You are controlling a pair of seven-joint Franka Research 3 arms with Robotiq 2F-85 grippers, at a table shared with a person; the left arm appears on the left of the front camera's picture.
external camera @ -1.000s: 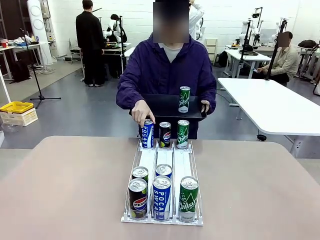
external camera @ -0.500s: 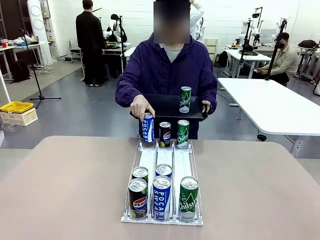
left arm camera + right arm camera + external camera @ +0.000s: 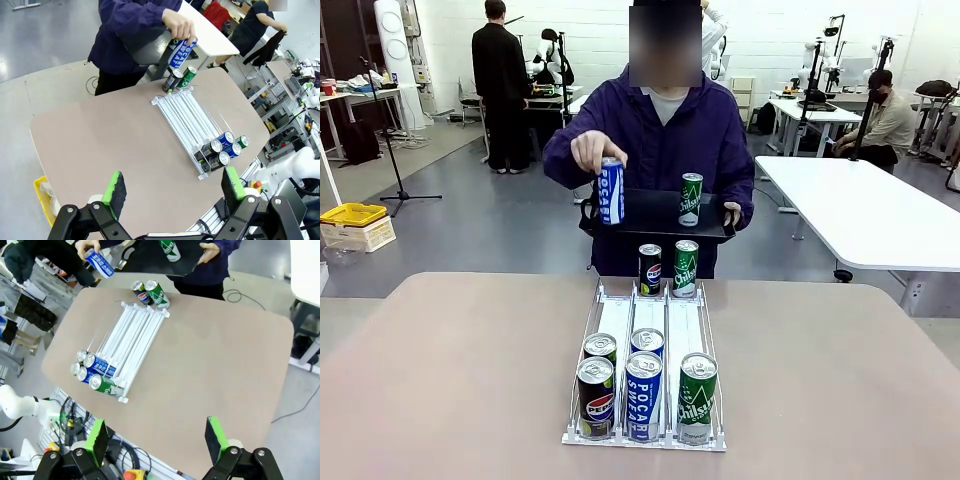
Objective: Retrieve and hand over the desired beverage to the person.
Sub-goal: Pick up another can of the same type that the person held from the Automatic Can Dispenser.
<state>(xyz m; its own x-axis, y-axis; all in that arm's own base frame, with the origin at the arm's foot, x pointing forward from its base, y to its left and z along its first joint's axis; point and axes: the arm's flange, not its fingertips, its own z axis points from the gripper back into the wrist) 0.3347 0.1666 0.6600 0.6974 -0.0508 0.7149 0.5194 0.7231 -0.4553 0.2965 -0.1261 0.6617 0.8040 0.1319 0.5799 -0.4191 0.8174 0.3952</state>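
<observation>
The person [image 3: 660, 140] in the navy-purple jacket stands at the far side. One hand holds a blue Pocari Sweat can [image 3: 610, 192] in the air, over the left part of a black tray [image 3: 645, 218]. A green can [image 3: 691, 199] stands on that tray. On the table lies a white lane rack [image 3: 682, 330] with a Pepsi can [image 3: 650, 269] and a green can [image 3: 686, 267] at its far end and several cans at its near end. My left gripper [image 3: 172, 187] hangs open high above the table's near edge. My right gripper [image 3: 156, 437] is open too, well clear of the rack [image 3: 132, 335].
The brown table [image 3: 450, 380] is bare on both sides of the rack. A white table [image 3: 860, 210] stands at the right behind it. A yellow bin [image 3: 353, 214] and other people are farther back.
The person's hand has lifted the blue can out of the rack's far left lane and raised it up above the tray. Both grippers stay where they were.
</observation>
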